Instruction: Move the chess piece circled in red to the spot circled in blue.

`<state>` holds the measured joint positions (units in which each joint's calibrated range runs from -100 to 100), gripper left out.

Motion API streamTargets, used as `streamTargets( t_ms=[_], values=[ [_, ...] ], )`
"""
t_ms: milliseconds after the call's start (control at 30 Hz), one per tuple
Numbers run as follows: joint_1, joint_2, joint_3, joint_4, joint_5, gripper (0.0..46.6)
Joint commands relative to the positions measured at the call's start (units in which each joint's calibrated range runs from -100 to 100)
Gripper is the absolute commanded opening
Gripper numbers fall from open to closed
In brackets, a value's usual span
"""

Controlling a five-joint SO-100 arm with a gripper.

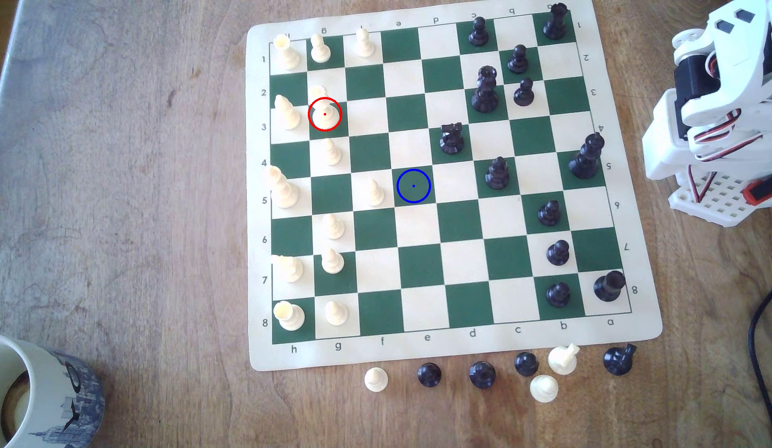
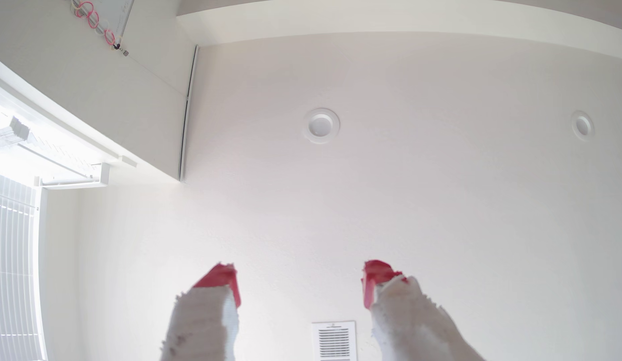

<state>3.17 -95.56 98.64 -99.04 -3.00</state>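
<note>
On the chessboard [image 1: 457,267], the chess piece [image 1: 323,110] stands in its red-ringed square near the cream side, well apart from the spot [image 1: 413,186] at mid-board. Off the board, the gripper [image 2: 300,277] gapes wide, holding nothing.

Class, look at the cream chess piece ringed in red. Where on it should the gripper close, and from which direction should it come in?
Grip the chess piece around its narrow upper stem, just under the jagged crown, coming straight down from above. Its wide round base is too broad, and a cream neighbour stands close on the exterior view's left, so a sideways approach there risks knocking it. The gripper is open, pointing at the ceiling.
</note>
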Motion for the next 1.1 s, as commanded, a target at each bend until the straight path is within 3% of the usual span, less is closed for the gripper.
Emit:
streamTargets(
  t_ms=[0,267,667,833,867,900,967,1067],
  values=[
    [2.11,-0.28,1.26,3.06,0.15,19.9],
    [4.06,-0.28,1.26,26.15,0.15,19.9],
    [9.38,0.65,-14.24,88.81,0.0,19.6],
    [11.26,10.08,-21.22,97.08,-0.1,12.9],
    [11.03,12.11,-22.94,98.8,0.0,9.2],
    [10.24,16.19,-27.02,103.71,5.42,0.6],
    [10.01,19.41,-29.74,107.4,6.84,0.2],
    [8.37,24.76,-34.46,114.85,7.42,4.9]
  ],
)
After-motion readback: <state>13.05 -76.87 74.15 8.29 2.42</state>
